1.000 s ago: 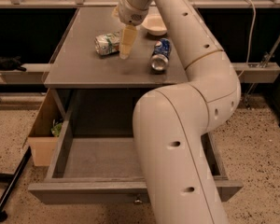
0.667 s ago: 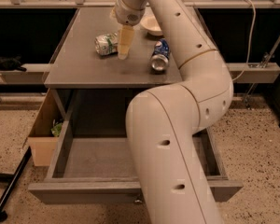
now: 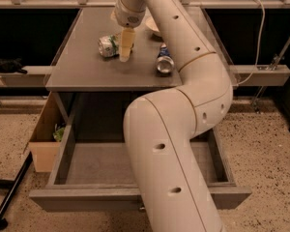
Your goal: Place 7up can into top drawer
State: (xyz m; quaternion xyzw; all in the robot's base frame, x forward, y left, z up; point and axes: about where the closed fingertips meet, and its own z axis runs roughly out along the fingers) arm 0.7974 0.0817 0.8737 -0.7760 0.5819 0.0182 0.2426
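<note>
The 7up can (image 3: 108,46), silvery with a pale green label, lies on its side on the grey tabletop (image 3: 82,66). My gripper (image 3: 125,52) hangs just to the right of the can, its cream fingers (image 3: 126,43) pointing down and close to the can's right end. The top drawer (image 3: 92,166) is pulled out below the table, grey and empty inside, with its flat front panel (image 3: 87,199) toward me. My white arm crosses the right half of the drawer and hides it.
A blue can (image 3: 165,62) lies on the tabletop to the right of my gripper. A pale bowl (image 3: 153,25) sits behind it. A tan cardboard box (image 3: 46,139) with green contents stands on the floor left of the drawer. A black stand leg (image 3: 7,197) lies at the lower left.
My arm has swung left and my gripper has shifted slightly left, closer to the 7up can. The cans and the drawer have not moved.
</note>
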